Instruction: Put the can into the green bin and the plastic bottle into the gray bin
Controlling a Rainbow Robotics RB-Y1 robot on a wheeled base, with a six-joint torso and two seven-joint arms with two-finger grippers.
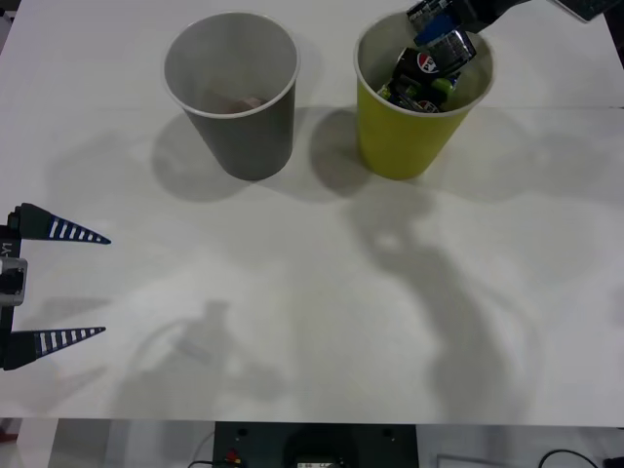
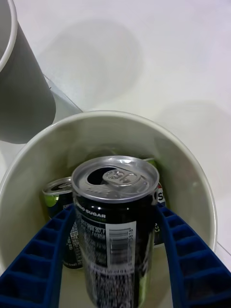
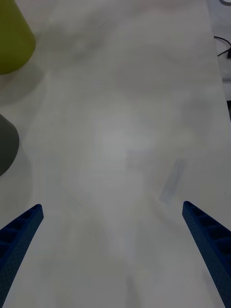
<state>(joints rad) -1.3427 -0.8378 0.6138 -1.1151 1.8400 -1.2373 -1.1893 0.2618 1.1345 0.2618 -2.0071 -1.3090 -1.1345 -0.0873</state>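
The can (image 2: 115, 216) is held upright between the two blue fingers (image 2: 41, 250) of the right tool (image 1: 441, 29), which is clamped on its sides. It hangs inside the mouth of the green bin (image 1: 390, 146), its silver top well above the pale rim. Below and behind the tool, other cans (image 2: 57, 190) are seen lying in the bin.

The step in hand is judged to be the release. It would best be done with the can kept well inside the rim, clear of the wall, and lowered a little nearer the cans beneath the tool so that it does not bounce. The fingers should be opened evenly, then the tool lifted straight up so the rim is not caught and the bin not tipped.

The gray bin (image 1: 232, 97) stands apart, beside the green one on the tabletop (image 1: 312, 322). The left tool (image 1: 58, 285) is parked open near the tabletop's edge, far from both bins.
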